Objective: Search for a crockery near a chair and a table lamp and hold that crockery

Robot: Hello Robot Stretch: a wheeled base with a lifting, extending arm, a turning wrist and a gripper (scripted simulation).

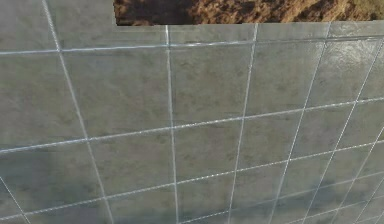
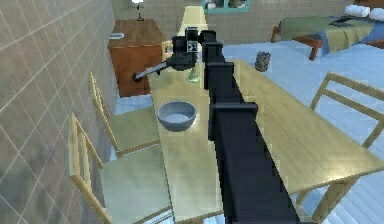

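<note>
A grey-blue bowl (image 2: 176,114) stands on the long pale wooden table (image 2: 300,140), near its left edge. My arm runs as a dark bar up over the tabletop. At its far end the gripper (image 2: 143,75) points left, past the table edge and farther out than the bowl. A brown cabinet (image 2: 140,55) lies behind the fingers, so I cannot tell whether the gripper holds anything. Two pale wooden chairs (image 2: 112,122) (image 2: 95,172) stand at the table's left side. A small table lamp (image 2: 139,10) sits on the cabinet.
A dark bin (image 2: 263,61) stands on the floor beyond the table's right edge. Another chair (image 2: 347,95) is at the table's right side. A bed with a green cover (image 2: 330,30) is at the back right. A grey tiled wall (image 1: 190,120) stands close in the forward view.
</note>
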